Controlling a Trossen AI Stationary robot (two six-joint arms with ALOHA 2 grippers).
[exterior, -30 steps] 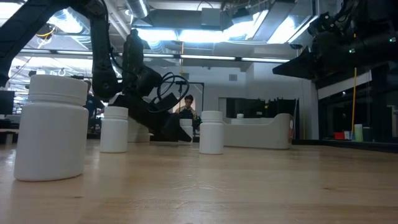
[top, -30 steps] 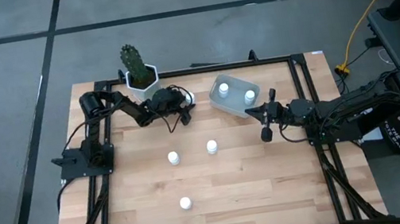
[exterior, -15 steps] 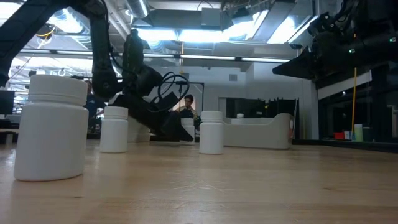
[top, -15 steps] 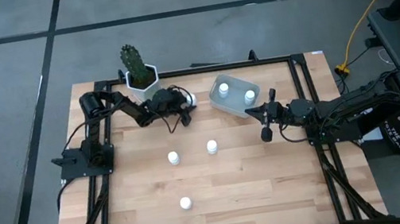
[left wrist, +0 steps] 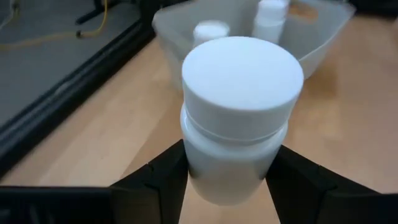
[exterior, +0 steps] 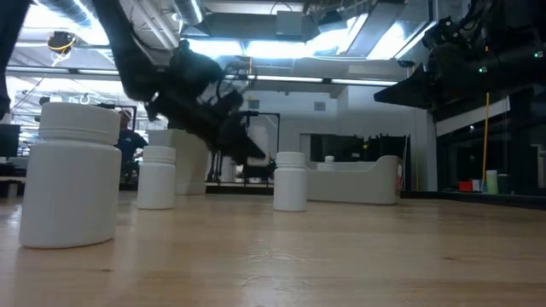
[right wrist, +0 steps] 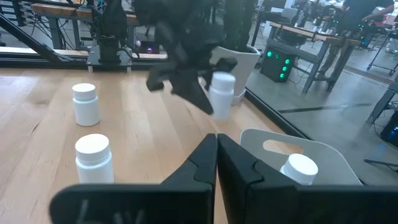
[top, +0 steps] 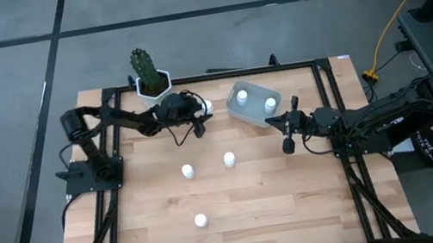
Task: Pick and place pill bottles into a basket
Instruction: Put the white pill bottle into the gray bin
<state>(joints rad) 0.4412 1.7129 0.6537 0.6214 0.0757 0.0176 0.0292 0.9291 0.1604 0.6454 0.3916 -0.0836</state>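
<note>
My left gripper (top: 200,108) is shut on one white pill bottle (left wrist: 239,118) just left of the pale grey-blue basket (top: 243,114). The basket holds two bottles (top: 242,95) (top: 270,102). Three more bottles stand upright on the table: one (top: 188,171), one (top: 229,160) and one near the front (top: 201,221). My right gripper (top: 288,143) is shut and empty at the basket's near right corner. The right wrist view shows the held bottle (right wrist: 221,93) in the air and the basket (right wrist: 323,152). My left gripper pinches the bottle's body (left wrist: 205,177) below the cap between its two fingers (left wrist: 155,180), one on each side. The fingers come from the table's left, slanting down. The bottle stands upright in the hold, lifted clear of the table.
A white hexagonal pot with a cactus (top: 151,81) stands at the far edge, close behind my left gripper. Dark frame rails run along the table's edges (top: 218,76). Open wood lies at the front right (top: 299,204).
My left gripper has risen from the table with the bottle, which is now lifted clear and stays upright. The left arm's elbow has drawn back to the left. My right arm has kept still.
</note>
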